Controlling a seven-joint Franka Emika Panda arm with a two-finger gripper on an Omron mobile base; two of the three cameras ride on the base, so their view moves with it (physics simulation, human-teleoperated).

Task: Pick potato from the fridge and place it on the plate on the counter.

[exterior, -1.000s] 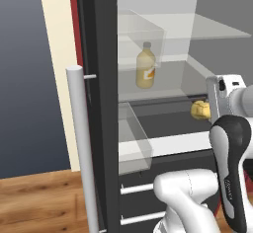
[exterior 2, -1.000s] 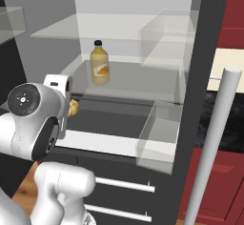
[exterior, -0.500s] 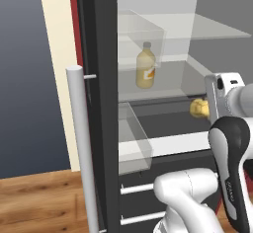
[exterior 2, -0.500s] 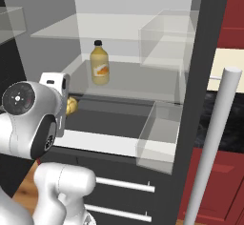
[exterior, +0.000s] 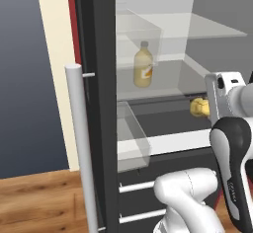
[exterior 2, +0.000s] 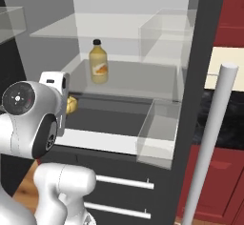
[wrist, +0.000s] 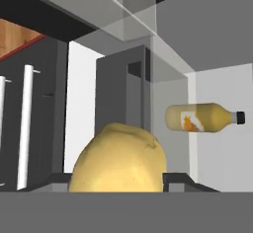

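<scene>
The potato (wrist: pixel 118 159) is held in the gripper (wrist: pixel 118 187). Prob. hard, lumpy & light; grab across the fat middle.

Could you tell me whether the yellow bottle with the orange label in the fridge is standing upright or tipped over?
Upright. The yellow bottle with the orange label stands cap-up on the clear glass shelf in both base views; it looks sideways in the hand view because that camera is rolled.

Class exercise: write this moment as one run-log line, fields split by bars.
stage: carrying potato | potato: held in claw | claw: gripping potato | bottle: upright, shelf above
</scene>
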